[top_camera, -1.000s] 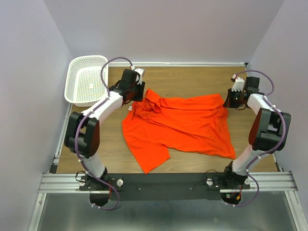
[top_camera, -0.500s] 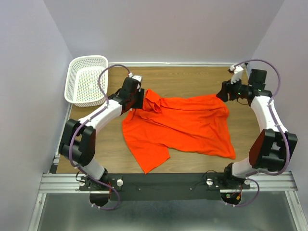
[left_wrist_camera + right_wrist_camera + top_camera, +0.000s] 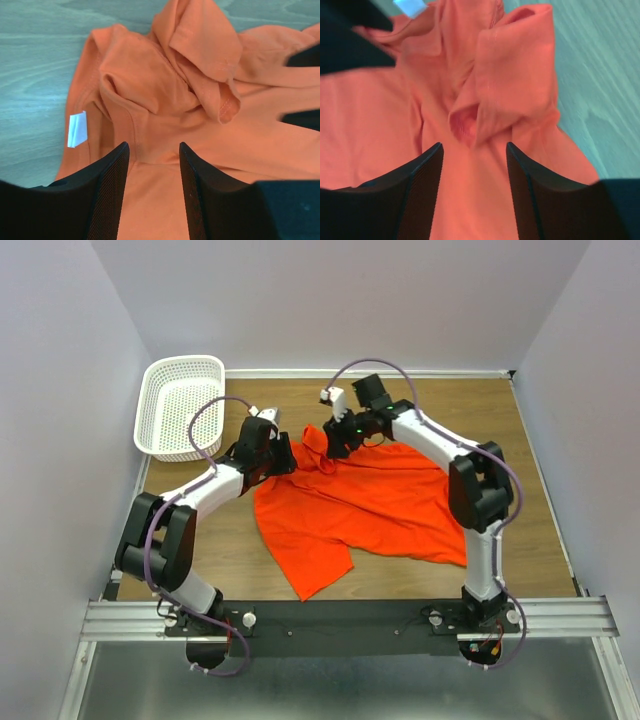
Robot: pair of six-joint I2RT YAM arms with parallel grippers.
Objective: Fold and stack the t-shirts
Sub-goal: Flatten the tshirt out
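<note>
The orange-red t-shirt (image 3: 380,502) lies spread over the middle of the table, with a sleeve bunched and folded over at its far left corner (image 3: 318,448). My left gripper (image 3: 282,458) hovers open over the collar area (image 3: 154,147), and fabric lies flat under the gap. A white label (image 3: 76,129) shows inside the neck. My right gripper (image 3: 336,436) reaches across from the right and stands open just above the folded sleeve (image 3: 512,75). Its fingertips (image 3: 474,146) straddle fabric without pinching it. The two grippers face each other closely.
A white mesh basket (image 3: 183,405) stands at the far left corner, beside the left arm. Bare wooden table (image 3: 520,440) shows to the right of the shirt and in front of it. Walls close in on three sides.
The right gripper has opened and swung from the shirt's far right corner across to the bunched sleeve at the far left. The left gripper has shifted slightly toward the collar.
</note>
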